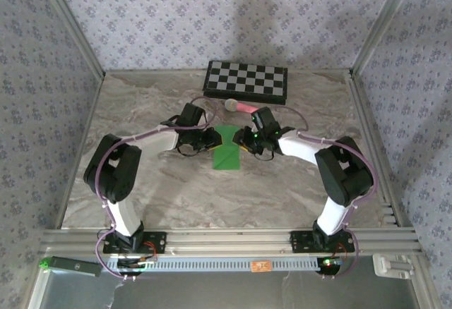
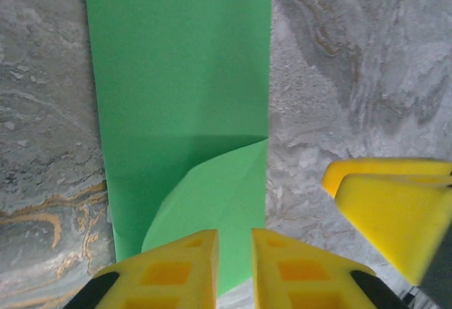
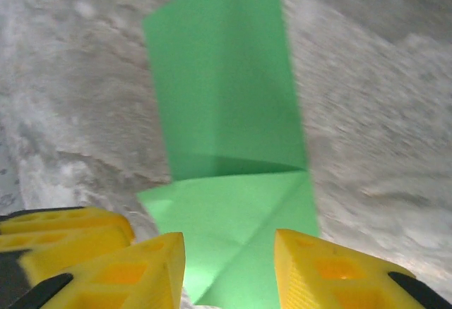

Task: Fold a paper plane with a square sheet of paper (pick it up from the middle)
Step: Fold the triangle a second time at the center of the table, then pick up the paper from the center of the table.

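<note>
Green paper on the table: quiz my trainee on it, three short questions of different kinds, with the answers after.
1. True or false: the green paper is an unfolded square.
2. Which lies nearer the paper: the checkered board or the pink-handled microphone?
3. Fill in: the right gripper has its jaws ____ over the paper's folded end.
Key: 1 false, one end is folded in; 2 the microphone; 3 open.
</note>
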Available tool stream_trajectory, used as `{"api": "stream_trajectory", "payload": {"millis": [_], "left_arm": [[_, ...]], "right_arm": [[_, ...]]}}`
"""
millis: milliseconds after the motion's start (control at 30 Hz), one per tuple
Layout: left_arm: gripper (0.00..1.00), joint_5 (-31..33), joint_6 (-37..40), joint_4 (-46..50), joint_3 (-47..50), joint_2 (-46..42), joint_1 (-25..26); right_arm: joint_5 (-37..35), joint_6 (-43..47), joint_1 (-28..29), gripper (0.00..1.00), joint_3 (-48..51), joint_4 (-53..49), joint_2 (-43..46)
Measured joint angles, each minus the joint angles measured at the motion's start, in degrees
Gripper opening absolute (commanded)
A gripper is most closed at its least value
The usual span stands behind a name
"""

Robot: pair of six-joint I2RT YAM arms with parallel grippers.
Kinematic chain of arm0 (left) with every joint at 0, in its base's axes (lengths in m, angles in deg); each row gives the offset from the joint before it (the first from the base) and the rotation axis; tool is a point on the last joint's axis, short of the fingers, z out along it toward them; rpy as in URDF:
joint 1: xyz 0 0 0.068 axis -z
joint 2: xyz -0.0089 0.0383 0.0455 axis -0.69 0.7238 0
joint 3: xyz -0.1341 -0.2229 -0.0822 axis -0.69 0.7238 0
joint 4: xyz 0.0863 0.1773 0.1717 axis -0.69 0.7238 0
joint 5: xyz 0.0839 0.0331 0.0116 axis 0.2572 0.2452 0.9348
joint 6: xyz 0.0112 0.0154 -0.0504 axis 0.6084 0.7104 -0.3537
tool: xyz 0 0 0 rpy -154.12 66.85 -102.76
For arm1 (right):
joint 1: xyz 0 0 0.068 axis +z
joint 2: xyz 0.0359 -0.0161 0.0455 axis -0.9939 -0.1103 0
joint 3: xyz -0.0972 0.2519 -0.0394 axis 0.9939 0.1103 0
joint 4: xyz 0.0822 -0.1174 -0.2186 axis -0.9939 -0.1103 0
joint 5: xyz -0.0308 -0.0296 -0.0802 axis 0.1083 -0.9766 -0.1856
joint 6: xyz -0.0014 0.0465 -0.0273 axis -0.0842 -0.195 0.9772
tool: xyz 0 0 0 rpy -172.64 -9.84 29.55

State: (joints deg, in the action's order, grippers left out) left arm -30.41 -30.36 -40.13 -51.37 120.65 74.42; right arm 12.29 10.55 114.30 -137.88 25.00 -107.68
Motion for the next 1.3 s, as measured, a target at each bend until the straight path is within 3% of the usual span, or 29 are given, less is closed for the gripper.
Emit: {"api": "stream_trajectory", "payload": {"millis": [633, 1300], "left_arm": [[0.03, 9.6, -3.8, 0.0, -0.8, 6.0, 0.1], [0.03, 9.9, -6.8, -1.1, -0.3, 6.1, 0.1]], "right_arm": [[-1.0, -7.6, 3.1, 0.34, 0.6, 4.8, -5.7], [0.8, -8.7, 3.6, 0.29, -2.2, 6.6, -9.0]]}}
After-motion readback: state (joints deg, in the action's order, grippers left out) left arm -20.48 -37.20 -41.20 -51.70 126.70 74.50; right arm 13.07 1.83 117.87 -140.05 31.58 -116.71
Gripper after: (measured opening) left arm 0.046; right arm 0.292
